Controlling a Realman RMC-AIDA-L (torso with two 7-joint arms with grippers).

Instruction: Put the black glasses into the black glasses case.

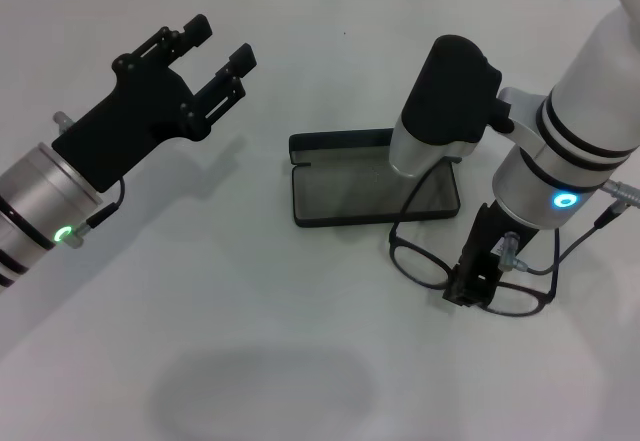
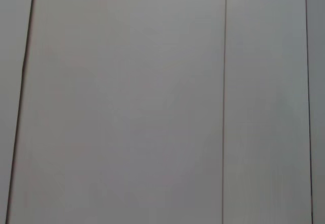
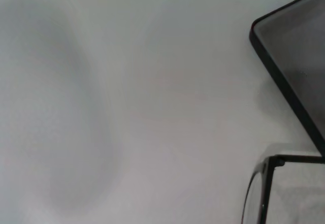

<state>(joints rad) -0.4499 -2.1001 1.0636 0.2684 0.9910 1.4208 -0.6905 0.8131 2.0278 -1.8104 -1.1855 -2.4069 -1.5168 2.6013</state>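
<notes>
The black glasses case (image 1: pixel 350 193) lies open at the table's middle, grey lining up, with its lid (image 1: pixel 340 141) raised at the far side. The black glasses (image 1: pixel 418 261) lie on the table just in front of the case's right end, temple arms unfolded toward the case. My right gripper (image 1: pixel 474 283) points down over the bridge of the glasses, between the two lenses. The right wrist view shows one corner of the case (image 3: pixel 278 74) and a hinge corner of the glasses (image 3: pixel 265 183). My left gripper (image 1: pixel 214 53) is open and empty, held above the table at the far left.
The white table (image 1: pixel 250 341) runs around the case on all sides. The right arm's black and white wrist (image 1: pixel 450 101) hangs over the case's right end. The left wrist view shows only pale panels with thin dark seams (image 2: pixel 224 102).
</notes>
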